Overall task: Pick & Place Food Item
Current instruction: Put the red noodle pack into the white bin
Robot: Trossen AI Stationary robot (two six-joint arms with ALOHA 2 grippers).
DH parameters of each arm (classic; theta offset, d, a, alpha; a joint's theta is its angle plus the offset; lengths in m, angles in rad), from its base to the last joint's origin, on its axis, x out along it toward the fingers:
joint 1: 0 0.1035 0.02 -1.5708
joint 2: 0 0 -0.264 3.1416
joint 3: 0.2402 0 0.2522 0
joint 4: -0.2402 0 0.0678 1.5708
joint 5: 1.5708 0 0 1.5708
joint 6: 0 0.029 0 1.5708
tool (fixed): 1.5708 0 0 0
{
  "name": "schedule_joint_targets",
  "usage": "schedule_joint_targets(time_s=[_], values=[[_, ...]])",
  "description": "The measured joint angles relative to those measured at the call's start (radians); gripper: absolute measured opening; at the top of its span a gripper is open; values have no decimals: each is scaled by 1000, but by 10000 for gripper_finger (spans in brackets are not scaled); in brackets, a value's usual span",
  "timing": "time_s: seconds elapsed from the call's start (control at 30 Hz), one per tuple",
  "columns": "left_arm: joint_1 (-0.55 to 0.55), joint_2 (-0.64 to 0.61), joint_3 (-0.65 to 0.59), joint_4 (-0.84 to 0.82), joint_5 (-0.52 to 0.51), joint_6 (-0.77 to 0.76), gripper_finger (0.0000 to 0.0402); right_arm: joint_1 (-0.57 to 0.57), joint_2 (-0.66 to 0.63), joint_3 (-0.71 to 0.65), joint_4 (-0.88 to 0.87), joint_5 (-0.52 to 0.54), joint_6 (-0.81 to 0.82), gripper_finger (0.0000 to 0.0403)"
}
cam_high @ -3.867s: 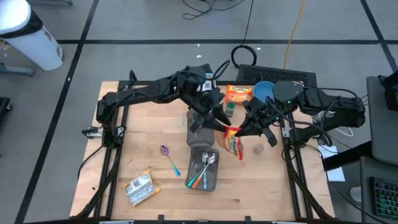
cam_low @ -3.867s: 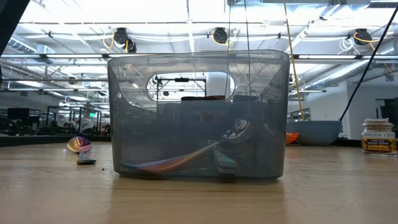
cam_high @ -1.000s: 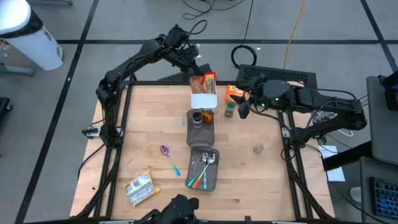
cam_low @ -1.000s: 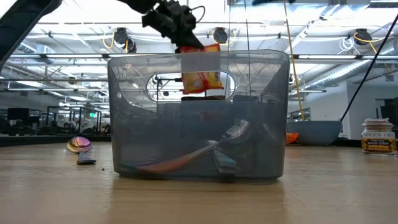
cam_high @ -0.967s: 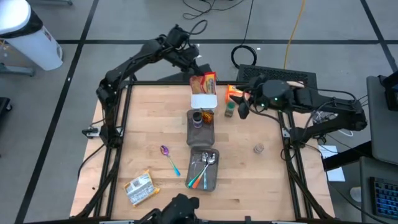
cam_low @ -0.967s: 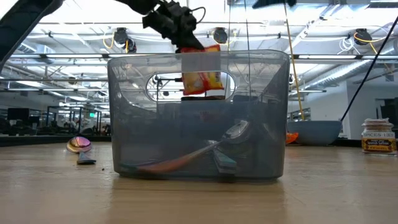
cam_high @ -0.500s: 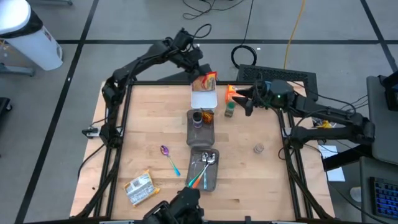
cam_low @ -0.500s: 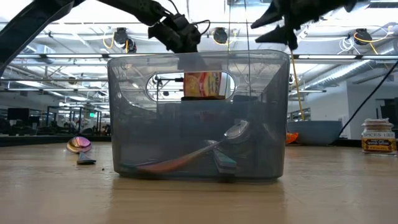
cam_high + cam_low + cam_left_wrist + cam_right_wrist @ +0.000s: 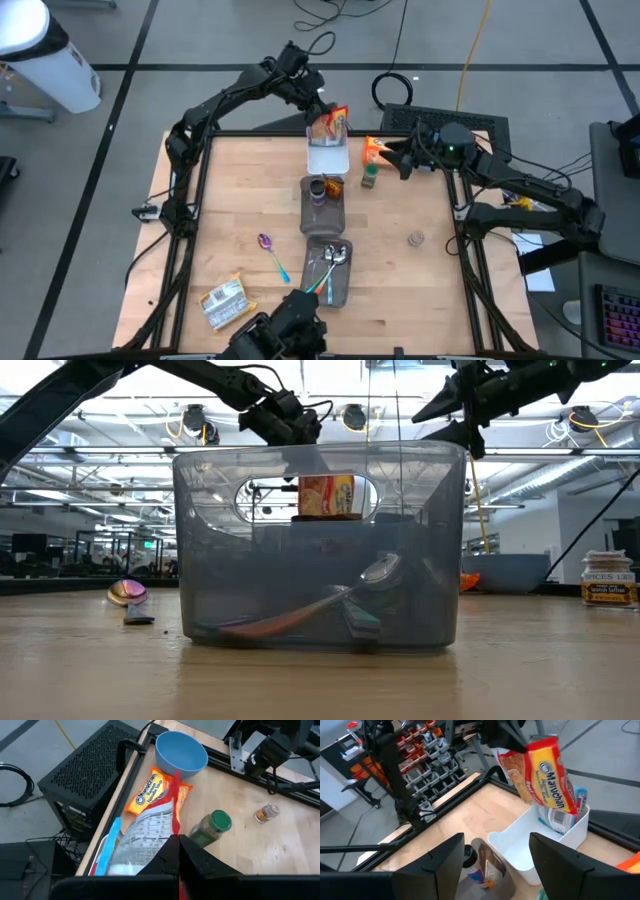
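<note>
Your left gripper (image 9: 318, 112) is clenched on the ramen packet (image 9: 331, 123), lower end dipping into the white bin (image 9: 327, 158) at the table's (image 9: 230, 200) far edge, ready to drop. Right gripper (image 9: 398, 158), jaws apart and empty, waits near the far-right corner; little room beside the spice jar (image 9: 371, 176).

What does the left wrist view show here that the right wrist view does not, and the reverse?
Only the left wrist view shows the blue bowl and a small spice jar. Only the right wrist view shows the white bin from the side, a grey bin holding a bottle, and shelving in the room behind. Both show the ramen packet that the shut left gripper holds over the white bin.
</note>
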Motion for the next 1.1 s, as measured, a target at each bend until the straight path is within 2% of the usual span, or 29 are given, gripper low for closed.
schedule_joint_targets(time_s=[0.27,0.63,1.1], values=[[3,13,0,-10,21,19,0,-37,0,0,0,-52,0,215],[2,60,-1,-30,55,33,0,-38,0,0,-4,-53,5,212],[32,59,-1,-78,52,55,0,-39,2,0,-8,-53,2,212]])
